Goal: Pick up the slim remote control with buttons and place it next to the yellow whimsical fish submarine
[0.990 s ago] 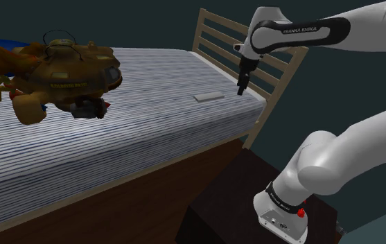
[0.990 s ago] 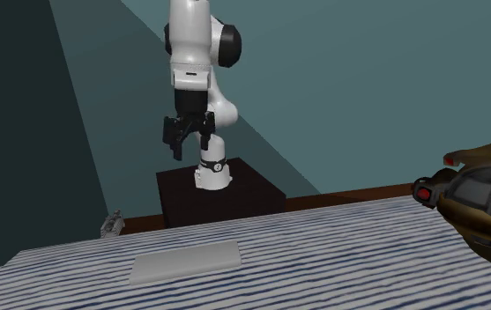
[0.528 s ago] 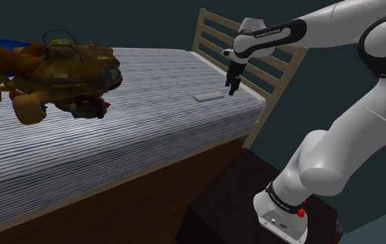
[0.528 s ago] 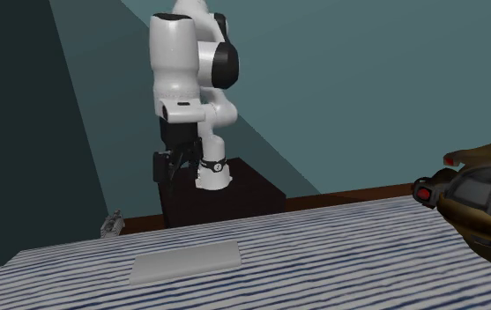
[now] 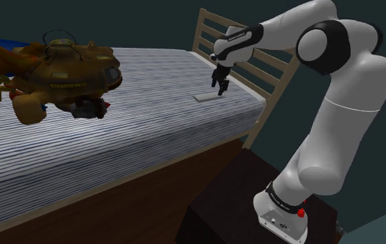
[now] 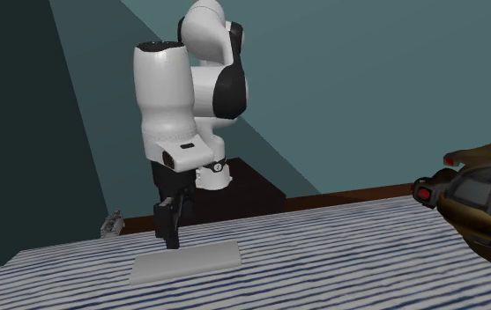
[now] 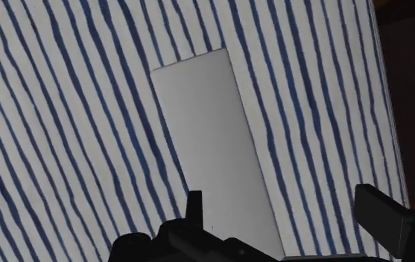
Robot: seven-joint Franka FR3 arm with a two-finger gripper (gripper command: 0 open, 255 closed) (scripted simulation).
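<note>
Gripper (image 5: pixel 219 86), black and two-fingered, hangs just above one end of the slim, flat, pale grey remote control (image 5: pixel 207 96). Its fingers are spread wide and hold nothing. The remote lies flat on the blue-and-white striped bed cover (image 5: pixel 115 132), near the slatted wooden headboard (image 5: pixel 253 66). It is well apart from the yellow-brown fish-shaped submarine (image 5: pixel 63 73).

A white arm (image 5: pixel 344 132) of rounded, glossy links is observed, separated by dark joints. A black band (image 5: pixel 242 35) bearing pale lettering is noted, and a red mark (image 5: pixel 301 212) on the base (image 5: pixel 279 216). The gripper (image 5: pixel 220 88) is finished all black
</note>
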